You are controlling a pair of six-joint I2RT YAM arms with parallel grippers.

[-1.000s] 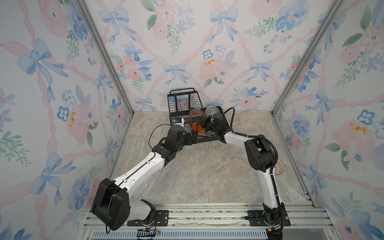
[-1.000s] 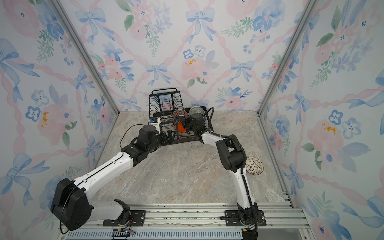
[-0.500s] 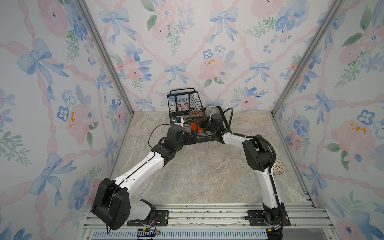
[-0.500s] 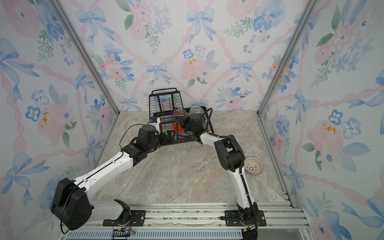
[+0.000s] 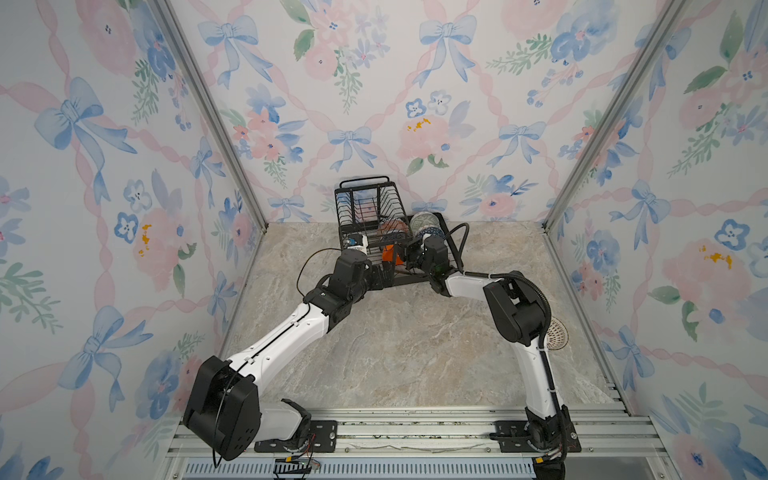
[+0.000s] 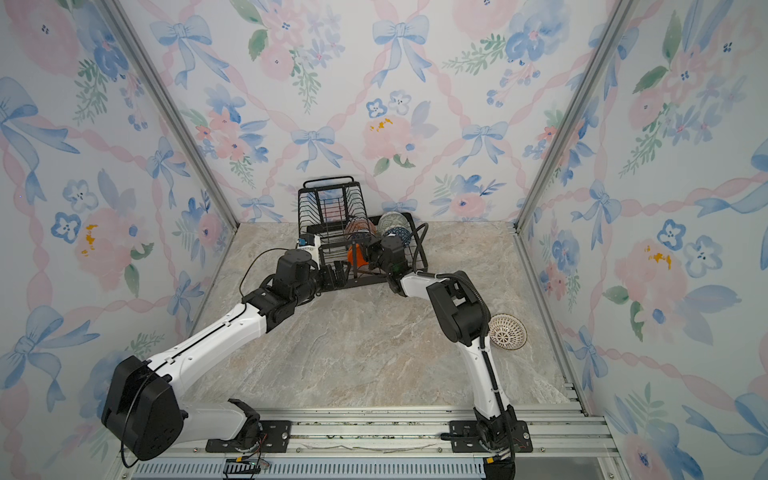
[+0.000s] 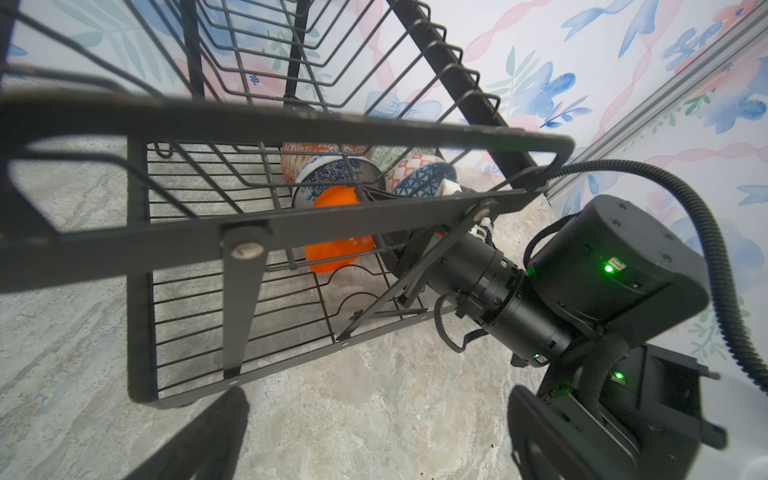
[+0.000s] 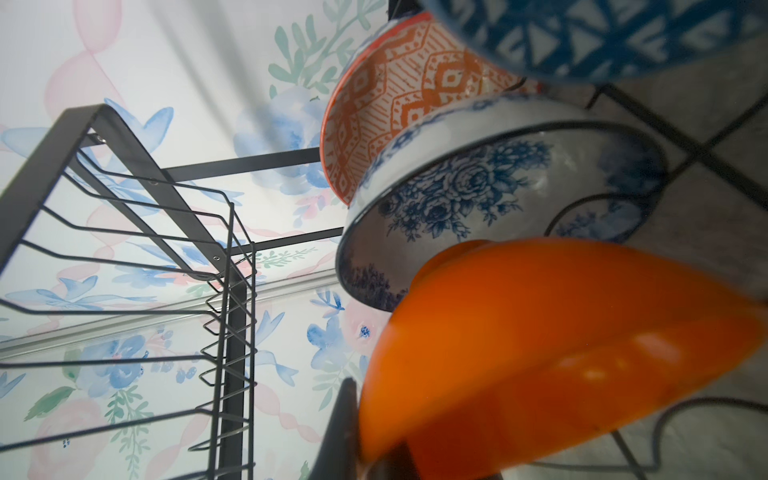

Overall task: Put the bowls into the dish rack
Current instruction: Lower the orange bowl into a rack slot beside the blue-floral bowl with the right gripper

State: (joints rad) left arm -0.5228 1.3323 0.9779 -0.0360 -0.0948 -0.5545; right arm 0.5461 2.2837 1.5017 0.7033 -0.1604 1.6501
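Now seating orange bowl [image 7: 336,237] in dish rack [image 5: 358,208]; right gripper [image 7: 374,195] clamped on rim, left gripper [image 7: 374,436] spread, empty. Next: release, fetch lattice bowl [image 6: 507,331].

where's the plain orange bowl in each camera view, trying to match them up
Top view: orange bowl near the centre, in the dish rack's lower tier.
Top view: same spot, slightly left of centre.
Left wrist: mid-picture, partly behind the rack's front bar.
Right wrist: very close, filling the lower right.
Shared landmark: the black wire dish rack around it in every view.
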